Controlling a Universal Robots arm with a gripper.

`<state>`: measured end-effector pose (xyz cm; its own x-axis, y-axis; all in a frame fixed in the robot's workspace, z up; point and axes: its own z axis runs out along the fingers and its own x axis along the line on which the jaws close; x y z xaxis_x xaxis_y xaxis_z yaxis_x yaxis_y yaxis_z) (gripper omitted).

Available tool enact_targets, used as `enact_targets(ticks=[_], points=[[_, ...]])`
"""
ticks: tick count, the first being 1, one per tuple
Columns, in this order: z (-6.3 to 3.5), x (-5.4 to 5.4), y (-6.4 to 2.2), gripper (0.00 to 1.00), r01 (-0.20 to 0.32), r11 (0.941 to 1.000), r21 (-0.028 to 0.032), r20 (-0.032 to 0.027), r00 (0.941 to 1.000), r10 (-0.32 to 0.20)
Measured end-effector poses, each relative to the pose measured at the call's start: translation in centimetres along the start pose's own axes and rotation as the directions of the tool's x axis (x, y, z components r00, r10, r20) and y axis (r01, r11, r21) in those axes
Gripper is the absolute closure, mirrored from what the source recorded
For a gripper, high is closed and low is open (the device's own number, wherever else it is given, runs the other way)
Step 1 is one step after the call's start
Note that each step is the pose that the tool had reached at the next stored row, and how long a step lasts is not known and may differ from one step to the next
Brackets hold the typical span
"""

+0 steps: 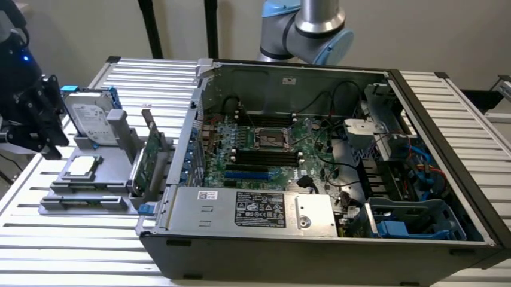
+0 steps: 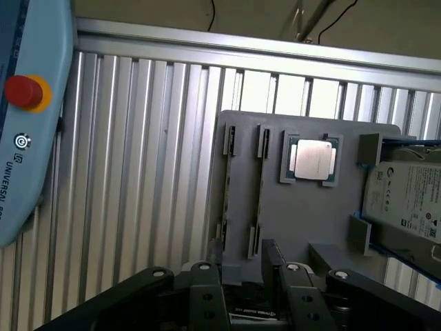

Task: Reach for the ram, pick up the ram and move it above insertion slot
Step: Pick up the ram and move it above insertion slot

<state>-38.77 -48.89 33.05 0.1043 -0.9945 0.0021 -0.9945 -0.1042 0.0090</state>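
You're in the reach step, and the ram (image 2: pixel 260 193) is not yet gripped. In the exterior view, the grey holder (image 1: pixel 88 200) sits on the bench (image 1: pixel 72 251) at 9 o'clock of the open computer case (image 1: pixel 319 260). In the wrist view, the ram stands on edge in a holder slot, just beside the processor chip (image 2: pixel 313 158). The gripper (image 2: pixel 242 258) hangs over one end of that slot, its fingers (image 2: pixel 270 255) parted and holding nothing. I judge the grasp calls for squaring them across the thin edge, clear of the slot posts.
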Motion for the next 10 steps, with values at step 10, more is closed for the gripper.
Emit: enact_targets(ticks=[10], points=[[1.82,0.1,0.2,0.64,0.0,1.0,0.0,0.0,1.0,0.0]])
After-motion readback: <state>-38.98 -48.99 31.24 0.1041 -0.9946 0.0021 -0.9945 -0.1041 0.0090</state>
